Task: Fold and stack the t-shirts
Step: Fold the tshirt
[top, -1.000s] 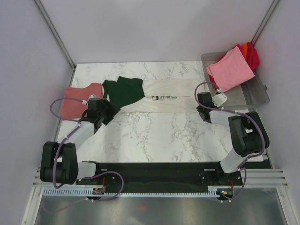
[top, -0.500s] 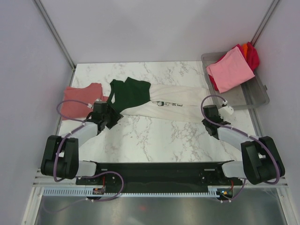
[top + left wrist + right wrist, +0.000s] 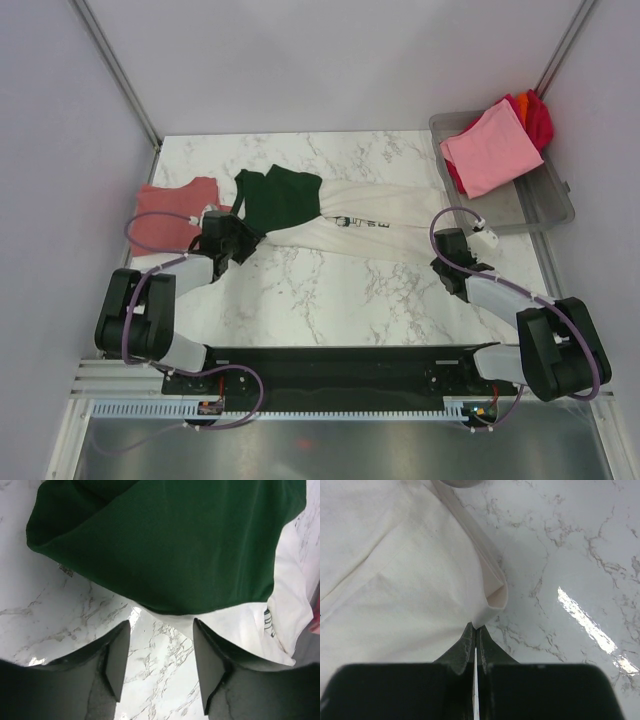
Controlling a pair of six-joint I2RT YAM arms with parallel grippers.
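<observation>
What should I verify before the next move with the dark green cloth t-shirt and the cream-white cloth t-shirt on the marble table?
1. Left gripper empty: ok, jaws apart, marble table shows between.
2. Right gripper holding the cream-white cloth t-shirt: ok it seems, shut on the hem corner.
3. Dark green cloth t-shirt off the cream-white one: not ok, it lies over it.
4. Cream-white t-shirt spread flat: not ok, bunched into a narrow band.
5. Dusty brick-red cloth t-shirt apart from the green one: cannot tell, their edges come close.
</observation>
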